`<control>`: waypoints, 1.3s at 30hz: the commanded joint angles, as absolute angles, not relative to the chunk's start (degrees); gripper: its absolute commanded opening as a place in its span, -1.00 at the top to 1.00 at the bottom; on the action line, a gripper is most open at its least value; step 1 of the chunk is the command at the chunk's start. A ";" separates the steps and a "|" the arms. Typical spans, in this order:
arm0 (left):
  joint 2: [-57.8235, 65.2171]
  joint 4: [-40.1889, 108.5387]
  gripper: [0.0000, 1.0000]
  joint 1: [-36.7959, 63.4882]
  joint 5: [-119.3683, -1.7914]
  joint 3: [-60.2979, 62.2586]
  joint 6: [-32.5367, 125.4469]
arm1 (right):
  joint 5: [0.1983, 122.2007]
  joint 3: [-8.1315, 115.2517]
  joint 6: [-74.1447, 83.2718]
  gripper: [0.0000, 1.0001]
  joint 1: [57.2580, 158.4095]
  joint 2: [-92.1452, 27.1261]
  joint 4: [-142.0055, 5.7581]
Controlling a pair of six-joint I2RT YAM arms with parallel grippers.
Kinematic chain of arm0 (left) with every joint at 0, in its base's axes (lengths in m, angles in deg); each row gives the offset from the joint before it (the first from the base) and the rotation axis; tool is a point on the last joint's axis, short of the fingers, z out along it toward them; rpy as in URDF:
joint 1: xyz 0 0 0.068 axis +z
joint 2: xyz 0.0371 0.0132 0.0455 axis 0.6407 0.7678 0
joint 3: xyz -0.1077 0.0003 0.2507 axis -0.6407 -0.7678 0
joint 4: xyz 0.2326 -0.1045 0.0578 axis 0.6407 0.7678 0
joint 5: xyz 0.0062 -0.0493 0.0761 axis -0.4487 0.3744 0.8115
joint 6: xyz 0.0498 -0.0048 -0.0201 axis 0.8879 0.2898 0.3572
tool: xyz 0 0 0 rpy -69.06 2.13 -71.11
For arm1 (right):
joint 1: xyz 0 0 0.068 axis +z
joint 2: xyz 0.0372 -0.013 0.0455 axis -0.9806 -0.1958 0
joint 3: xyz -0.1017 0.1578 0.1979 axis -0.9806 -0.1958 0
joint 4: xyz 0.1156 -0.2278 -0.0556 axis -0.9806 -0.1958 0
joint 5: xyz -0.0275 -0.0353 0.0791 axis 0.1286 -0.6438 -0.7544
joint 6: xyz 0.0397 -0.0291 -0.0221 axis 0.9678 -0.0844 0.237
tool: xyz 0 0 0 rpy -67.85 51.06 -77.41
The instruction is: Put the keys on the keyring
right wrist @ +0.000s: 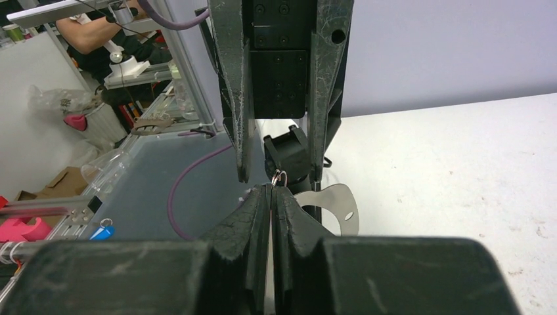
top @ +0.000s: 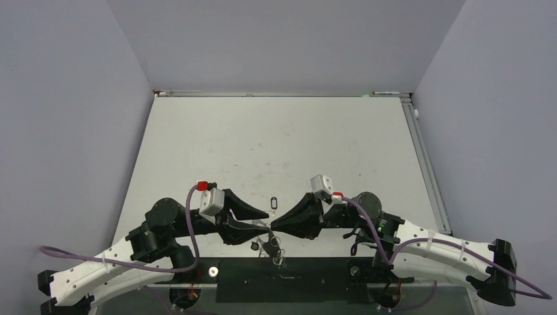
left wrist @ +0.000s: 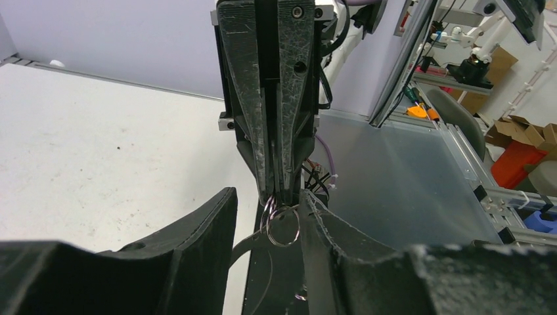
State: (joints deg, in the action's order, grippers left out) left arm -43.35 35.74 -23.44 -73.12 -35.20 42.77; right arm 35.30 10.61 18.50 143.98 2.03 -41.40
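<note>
My right gripper [right wrist: 271, 188] is shut on the small silver ring [right wrist: 278, 176] of the keyring, which sticks out just past its tips. A curved pale strap [right wrist: 338, 207] hangs off the ring. My left gripper [left wrist: 268, 197] faces it tip to tip, and its jaws stand apart on either side of the ring [left wrist: 284, 226]. The ring lies close against the left gripper's right finger [left wrist: 328, 243]. In the top view both grippers meet over the table's near edge, left [top: 268, 219] and right [top: 276, 223], and a dark cluster of keys [top: 269, 248] dangles just below them.
A small oblong metal loop [top: 274, 201] lies on the white table [top: 276, 144] just beyond the grippers. A black base plate [top: 289, 279] runs along the near edge between the arm bases. Grey walls enclose the table, and a rail [top: 427, 164] lines its right side.
</note>
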 commanded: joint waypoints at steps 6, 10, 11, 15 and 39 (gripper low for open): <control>-44.88 31.54 0.32 -23.52 -77.09 -35.44 43.09 | 33.67 14.13 17.27 0.90 143.66 4.22 -36.25; -43.79 30.51 0.39 -23.57 -77.72 -35.77 43.01 | 33.38 14.44 17.18 0.89 143.66 4.44 -36.16; -43.45 30.39 0.40 -23.53 -77.75 -35.77 43.01 | 33.27 14.48 17.16 0.90 143.66 4.45 -36.15; -42.21 30.09 0.46 -23.58 -77.94 -35.85 43.01 | 32.93 14.40 17.69 0.90 143.66 4.29 -35.53; -42.53 41.63 1.00 -23.53 -69.34 -30.13 42.92 | 43.81 19.98 10.70 0.15 143.66 5.33 -53.11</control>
